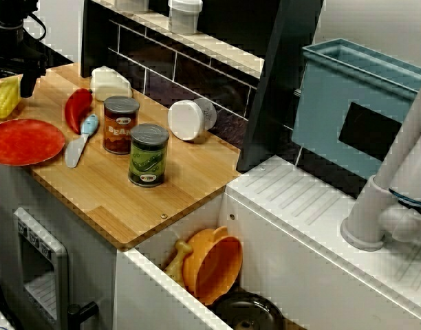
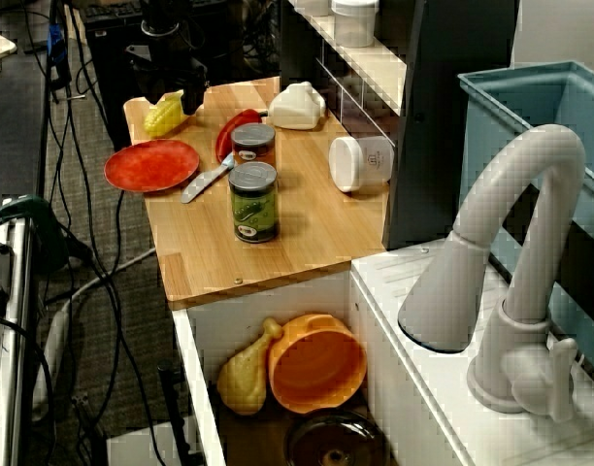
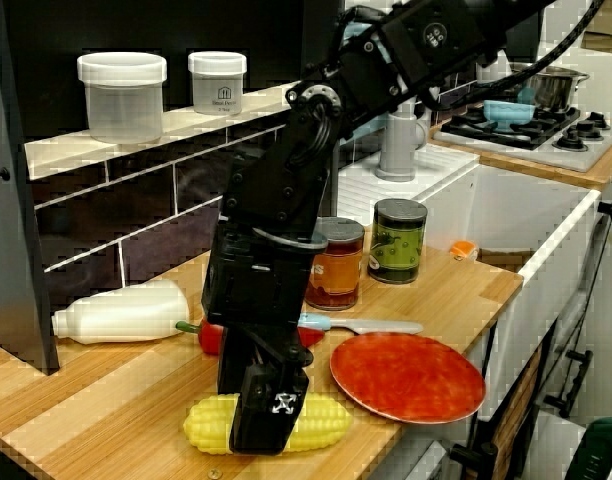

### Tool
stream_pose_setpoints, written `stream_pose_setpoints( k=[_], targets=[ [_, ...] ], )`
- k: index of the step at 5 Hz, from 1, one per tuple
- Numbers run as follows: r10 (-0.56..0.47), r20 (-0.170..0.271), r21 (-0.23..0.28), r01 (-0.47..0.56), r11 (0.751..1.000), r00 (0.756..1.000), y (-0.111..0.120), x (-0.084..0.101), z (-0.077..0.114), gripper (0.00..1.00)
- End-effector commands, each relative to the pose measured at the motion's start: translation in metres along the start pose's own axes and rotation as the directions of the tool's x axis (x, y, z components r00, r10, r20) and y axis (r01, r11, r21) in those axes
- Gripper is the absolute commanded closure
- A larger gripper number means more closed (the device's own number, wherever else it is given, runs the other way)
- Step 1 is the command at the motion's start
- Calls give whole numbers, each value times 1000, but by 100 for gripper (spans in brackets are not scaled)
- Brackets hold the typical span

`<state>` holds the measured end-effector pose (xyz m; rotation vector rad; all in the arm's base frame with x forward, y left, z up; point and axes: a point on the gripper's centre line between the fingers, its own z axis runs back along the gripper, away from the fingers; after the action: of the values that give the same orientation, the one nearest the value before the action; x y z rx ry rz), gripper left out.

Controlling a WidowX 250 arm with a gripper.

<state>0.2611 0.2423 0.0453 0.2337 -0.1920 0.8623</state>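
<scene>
Lying crosswise under the claw (image 3: 270, 418) is the corn (image 3: 208, 426); claw's spread cannot be told.

On the brown can (image 1: 121, 125), which stood on the wooden counter (image 1: 190, 179) just left of the green can (image 1: 148, 155), pale capitals beginning "BEA" were made out in the view from above. The rest of the word was lost round the curve. Print on the green can's label was seen but could not be read. On the smaller white jar (image 3: 217, 82) on the far shelf, a small dark emblem over a line of fine print was seen from the side, too small to read. A white cross-shaped mark (image 3: 282, 403) was borne by the black gripper (image 3: 258, 438).
</scene>
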Motion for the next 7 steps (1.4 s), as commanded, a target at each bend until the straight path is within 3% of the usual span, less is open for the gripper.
stream_pose_setpoints(
  k=[1, 3, 4, 5, 6, 7],
  targets=[
    [0, 0, 0, 0, 1000, 1000, 0, 0, 0, 0],
    [18, -5, -20, -19, 1000, 1000, 5, -1, 2, 0],
    [40, -16, -15, -40, 999, 999, 8, 3, 1, 100],
    [49, -19, -17, -49, 999, 999, 8, 6, 1, 100],
    [61, -51, -14, -62, 998, 997, 6, 8, 8, 100],
    [69, -127, -28, -73, 997, 989, -2, 11, 26, 100]
  ],
)
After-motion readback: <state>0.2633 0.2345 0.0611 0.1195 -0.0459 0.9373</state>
